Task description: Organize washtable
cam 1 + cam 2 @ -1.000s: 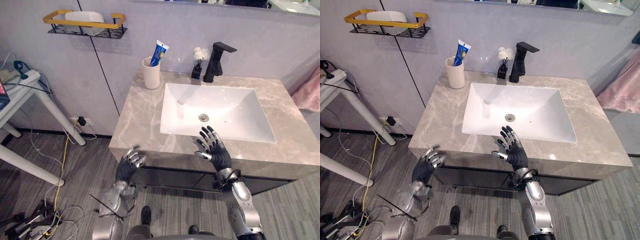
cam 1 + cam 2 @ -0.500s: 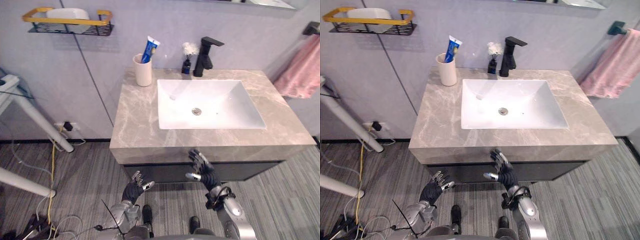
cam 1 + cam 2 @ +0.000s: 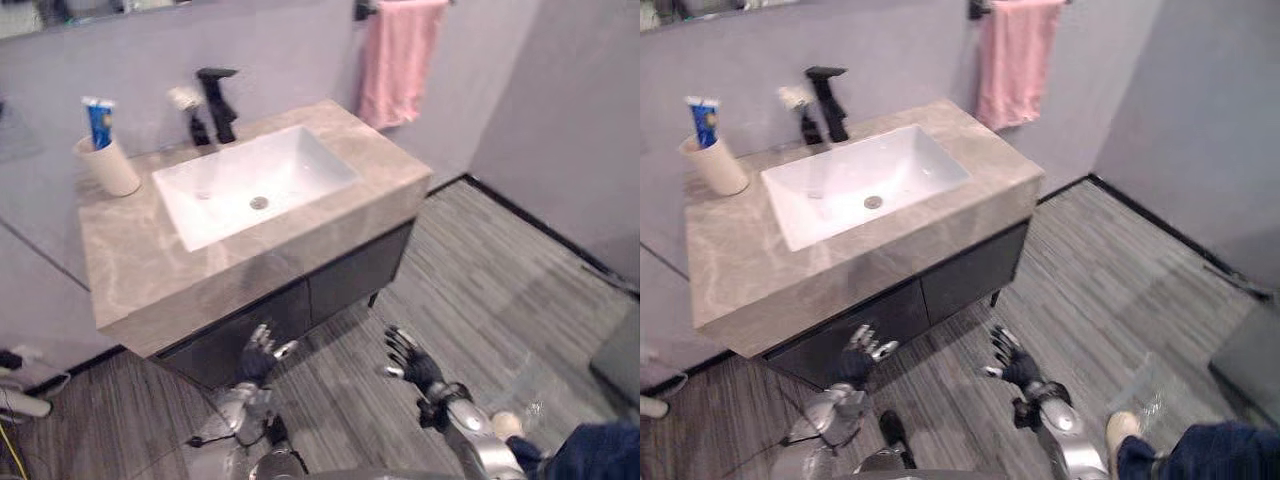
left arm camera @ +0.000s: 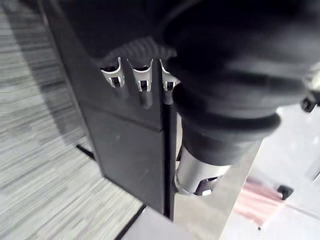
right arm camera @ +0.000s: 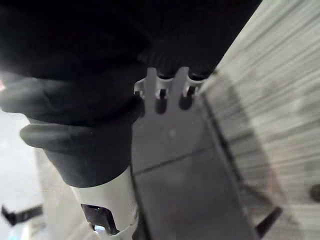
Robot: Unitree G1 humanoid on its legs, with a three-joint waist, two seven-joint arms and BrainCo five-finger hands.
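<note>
left hand (image 3: pixel 262 352) released | right hand (image 3: pixel 411 366) released | both below washtable (image 3: pixel 140 270), not touching

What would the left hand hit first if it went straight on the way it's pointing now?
Probably the dark cabinet front under the countertop: the left hand hangs low before it, fingers aimed at its doors, nothing between them. Depth is unclear, though.

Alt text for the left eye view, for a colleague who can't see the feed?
The left hand and right hand hang open and empty over the floor before the washtable. Its top carries a white sink, black faucet and a cup holding a toothpaste tube; a pink towel hangs on the wall.
</note>
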